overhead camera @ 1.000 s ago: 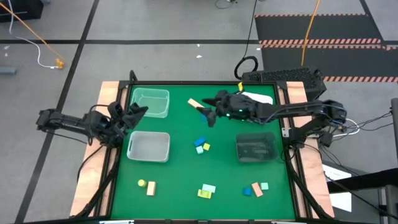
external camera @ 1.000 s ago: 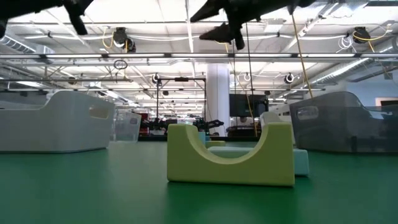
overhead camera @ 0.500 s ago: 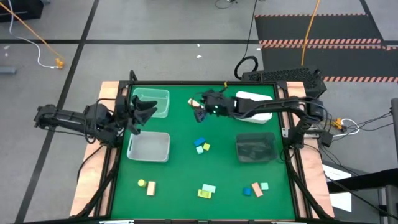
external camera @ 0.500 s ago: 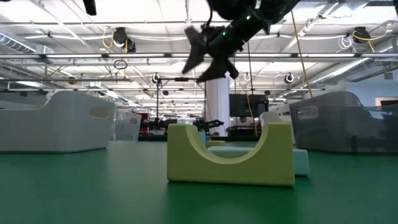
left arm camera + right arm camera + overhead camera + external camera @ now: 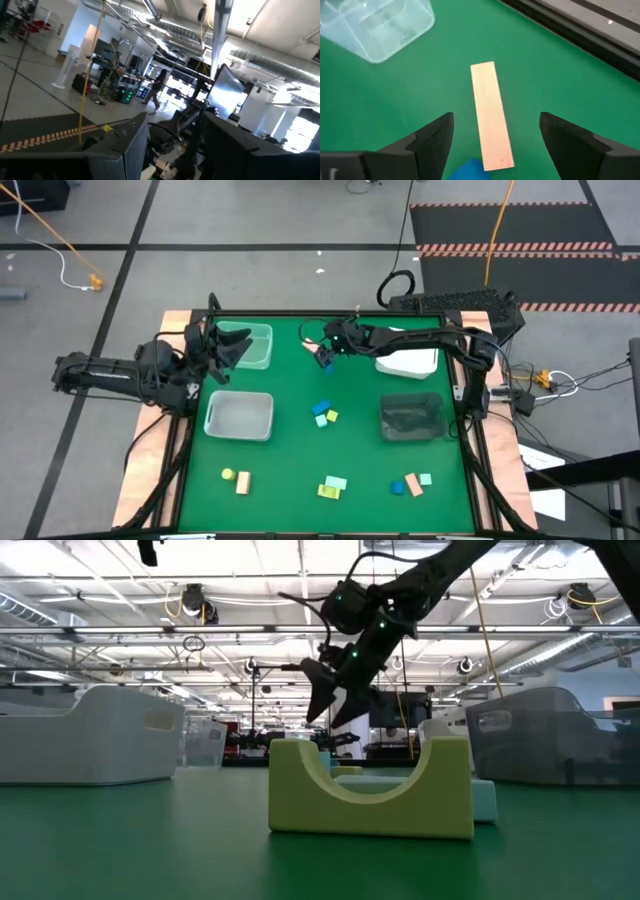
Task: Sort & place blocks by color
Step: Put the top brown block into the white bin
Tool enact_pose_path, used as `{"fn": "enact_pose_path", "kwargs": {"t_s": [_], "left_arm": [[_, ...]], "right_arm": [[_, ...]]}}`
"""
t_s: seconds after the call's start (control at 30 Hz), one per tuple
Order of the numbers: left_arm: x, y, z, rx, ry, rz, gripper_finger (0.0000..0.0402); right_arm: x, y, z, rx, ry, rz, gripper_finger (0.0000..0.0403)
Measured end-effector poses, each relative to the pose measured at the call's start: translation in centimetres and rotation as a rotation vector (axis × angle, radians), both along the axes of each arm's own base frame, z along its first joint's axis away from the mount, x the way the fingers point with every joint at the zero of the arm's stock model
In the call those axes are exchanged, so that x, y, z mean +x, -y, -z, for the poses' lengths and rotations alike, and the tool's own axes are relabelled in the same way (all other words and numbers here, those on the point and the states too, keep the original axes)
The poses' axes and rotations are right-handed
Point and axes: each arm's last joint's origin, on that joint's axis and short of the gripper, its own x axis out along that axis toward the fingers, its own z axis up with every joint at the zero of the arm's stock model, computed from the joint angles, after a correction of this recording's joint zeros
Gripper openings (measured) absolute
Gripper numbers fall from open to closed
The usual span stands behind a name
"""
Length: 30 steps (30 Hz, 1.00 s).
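A tan wooden bar (image 5: 491, 115) lies flat on the green mat near the far edge. My right gripper (image 5: 492, 150) is open above it with one finger on each side, touching nothing; it also shows in the high view (image 5: 325, 352) and hangs clear of the mat in the low view (image 5: 335, 705). A blue block (image 5: 470, 170) lies at the bar's near end. My left gripper (image 5: 228, 350) is open and empty at the clear tray (image 5: 248, 345). Other blocks lie in small groups mid-table (image 5: 323, 414) and along the near edge (image 5: 333, 486).
A white tray (image 5: 240, 416) stands at the left, a dark tray (image 5: 410, 418) at the right, and another white tray (image 5: 408, 358) under my right arm. A yellow-green arch block (image 5: 370, 790) stands near the front edge, with a pale blue block beside it.
My right gripper has moved toward the table's far-left and come down over the tan bar, staying open. My left gripper has moved toward the far edge, up to the clear tray.
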Motion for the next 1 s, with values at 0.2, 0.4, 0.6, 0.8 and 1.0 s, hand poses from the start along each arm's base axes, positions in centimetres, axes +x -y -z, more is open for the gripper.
{"fn": "enact_pose_path", "kwargs": {"t_s": [0.2,0.4,0.6,0.8,1.0], "left_arm": [[0.0,-0.6,0.0,0.0,0.0,-0.041,0.0186],[-0.1,-0.9,0.0,-0.012,0.005,-0.057,0.0186],[-0.1,-0.9,0.0,-0.024,0.011,-0.053,0.0186],[-0.1,-0.9,0.0,-0.051,0.024,-0.045,0.0186],[-0.1,-0.9,0.0,-0.063,0.03,-0.04,0.0186]], "right_arm": [[0.4,0.1,2.0,0.038,-0.043,-0.07,0.0299],[0.7,0.2,3.3,-0.012,-0.094,-0.058,0.0299],[0.7,0.2,3.4,-0.018,-0.097,-0.042,0.0299],[0.8,0.3,3.8,-0.024,-0.101,-0.049,0.0299],[1.2,0.2,6.4,-0.018,-0.155,-0.064,0.0299]]}}
